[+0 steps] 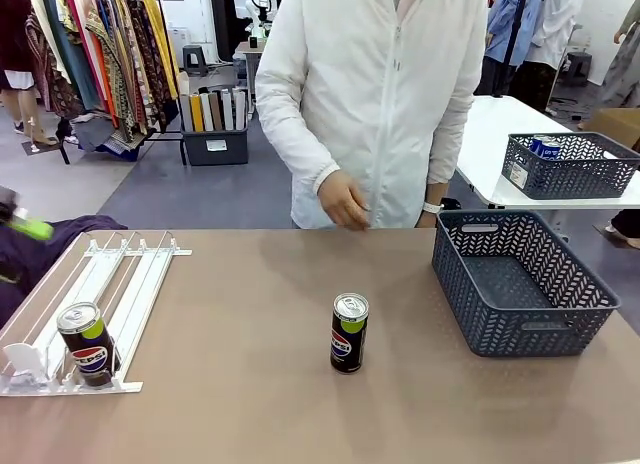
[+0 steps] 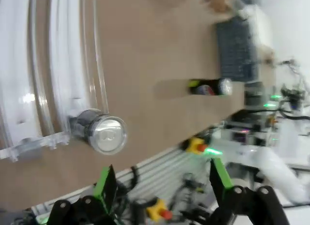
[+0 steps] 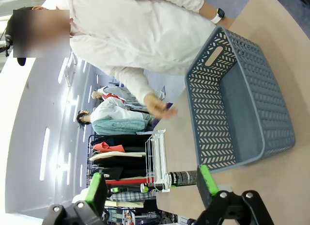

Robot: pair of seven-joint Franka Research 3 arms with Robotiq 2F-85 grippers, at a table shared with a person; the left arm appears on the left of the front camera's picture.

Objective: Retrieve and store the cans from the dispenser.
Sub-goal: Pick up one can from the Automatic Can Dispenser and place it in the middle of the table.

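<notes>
The white-and-clear dispenser [image 1: 110,284] lies at the table's left. One black Pepsi can [image 1: 87,344] with a lime-green band stands at its near end. A second black can [image 1: 349,332] stands upright on the bare table in the middle. My left gripper [image 1: 28,226] is a green blur at the far left edge. In the left wrist view it [image 2: 162,181] is open and empty, a little off the dispenser can's silver top [image 2: 109,134], with the middle can [image 2: 210,87] farther away. My right gripper [image 3: 151,184] is open and empty; a black can [image 3: 181,177] shows beyond it.
A dark grey lattice basket [image 1: 470,284] stands empty at the table's right. A person in a white jacket stands at the far side, one hand [image 1: 345,202] over the table's far edge. Behind, a second basket [image 1: 570,174] holding blue cans sits on a white table.
</notes>
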